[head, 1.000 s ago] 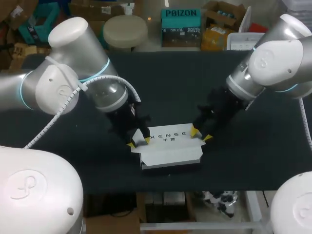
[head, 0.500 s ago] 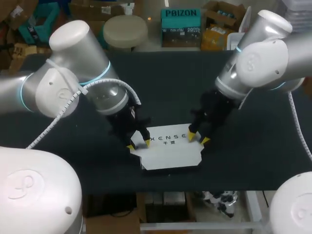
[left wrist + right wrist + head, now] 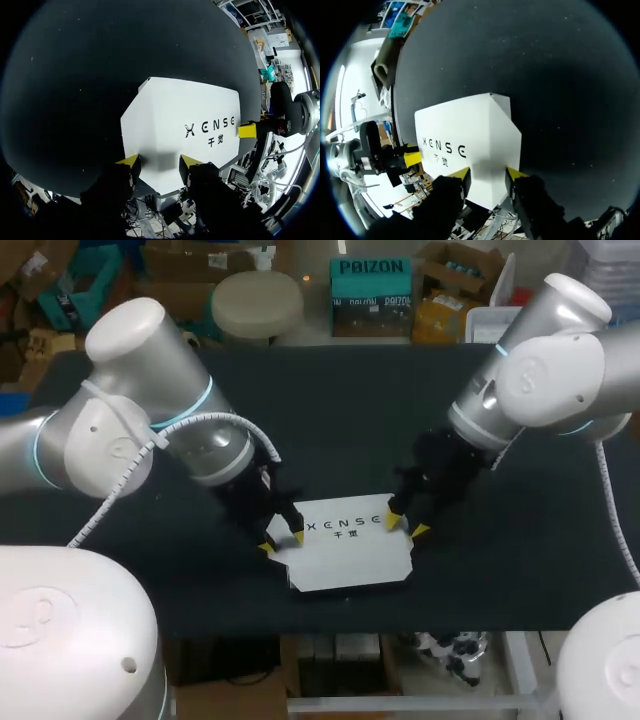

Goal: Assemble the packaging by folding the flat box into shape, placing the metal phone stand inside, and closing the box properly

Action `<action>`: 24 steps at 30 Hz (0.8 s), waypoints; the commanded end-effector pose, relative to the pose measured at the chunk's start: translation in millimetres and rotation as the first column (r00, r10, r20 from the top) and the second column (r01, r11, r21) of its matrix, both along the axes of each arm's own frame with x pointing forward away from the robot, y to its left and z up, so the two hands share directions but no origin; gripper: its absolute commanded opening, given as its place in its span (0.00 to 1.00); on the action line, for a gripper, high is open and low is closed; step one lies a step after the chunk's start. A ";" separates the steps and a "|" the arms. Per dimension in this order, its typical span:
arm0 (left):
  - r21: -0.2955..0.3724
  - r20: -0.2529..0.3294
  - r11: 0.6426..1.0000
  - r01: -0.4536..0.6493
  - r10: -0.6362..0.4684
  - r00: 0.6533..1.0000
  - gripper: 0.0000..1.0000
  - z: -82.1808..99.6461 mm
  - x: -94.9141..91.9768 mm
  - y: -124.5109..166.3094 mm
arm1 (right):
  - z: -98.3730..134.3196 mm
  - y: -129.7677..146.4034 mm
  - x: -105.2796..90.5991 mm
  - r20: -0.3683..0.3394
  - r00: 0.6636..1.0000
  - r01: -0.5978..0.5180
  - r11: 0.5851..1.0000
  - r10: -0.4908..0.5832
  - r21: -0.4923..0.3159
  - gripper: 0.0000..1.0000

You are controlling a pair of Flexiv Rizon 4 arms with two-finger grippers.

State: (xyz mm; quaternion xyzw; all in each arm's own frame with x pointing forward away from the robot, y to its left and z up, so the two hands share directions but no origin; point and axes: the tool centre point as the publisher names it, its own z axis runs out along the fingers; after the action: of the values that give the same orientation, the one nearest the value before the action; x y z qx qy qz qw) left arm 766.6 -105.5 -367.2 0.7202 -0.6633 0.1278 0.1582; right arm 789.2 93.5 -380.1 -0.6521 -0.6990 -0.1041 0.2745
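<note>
here, white box (image 3: 345, 552) flat, long axis left-right, left gripper (image 3: 283, 541) and right gripper (image 3: 406, 527) spread at its ends

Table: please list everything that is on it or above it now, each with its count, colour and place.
table: one, black, fills the middle of the head view.
box: one, white with dark print on top, lying near the table's front edge, about the middle.
left arm: one, white and silver, comes in from the left; its yellow-tipped jaws stand open at the box's left end.
right arm: one, white and silver, comes in from the right; its yellow-tipped jaws stand open at the box's right end.
</note>
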 end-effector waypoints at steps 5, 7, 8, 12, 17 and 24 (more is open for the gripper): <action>-0.057 0.019 0.998 0.007 -0.006 1.000 0.49 -12.3 -1.8 -0.8 | -4.7 3.9 0.0 -0.006 1.000 -0.005 1.000 0.005 0.011 0.47; -0.070 0.023 0.998 0.009 -0.007 1.000 0.49 -13.5 -2.4 -2.2 | -4.8 4.3 0.0 -0.007 1.000 -0.006 1.000 0.006 0.014 0.47; -0.076 0.024 0.997 0.011 -0.009 1.000 0.49 -13.9 -2.6 -2.7 | -5.0 4.6 0.0 -0.008 1.000 -0.006 1.000 0.006 0.016 0.47; -0.117 0.029 0.993 0.006 -0.003 1.000 0.46 -17.8 -4.1 -5.1 | -7.8 6.0 -0.3 -0.013 1.000 0.000 0.999 0.001 0.035 0.47; -0.159 0.027 0.987 0.005 -0.001 1.000 0.47 -20.6 -3.5 -6.8 | -9.1 7.3 -0.5 -0.018 1.000 0.001 0.999 0.000 0.052 0.47; -0.212 0.020 0.977 0.003 0.001 1.000 0.49 -22.3 -2.6 -9.2 | -8.9 7.8 -1.4 -0.023 1.000 0.012 0.997 -0.010 0.079 0.47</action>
State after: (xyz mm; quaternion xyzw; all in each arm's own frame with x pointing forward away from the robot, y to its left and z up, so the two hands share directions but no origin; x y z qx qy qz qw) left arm 764.0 -114.1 -381.8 0.6994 -0.6494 0.1996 0.2220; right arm 787.8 99.6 -385.6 -0.6477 -0.6882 -0.1251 0.3021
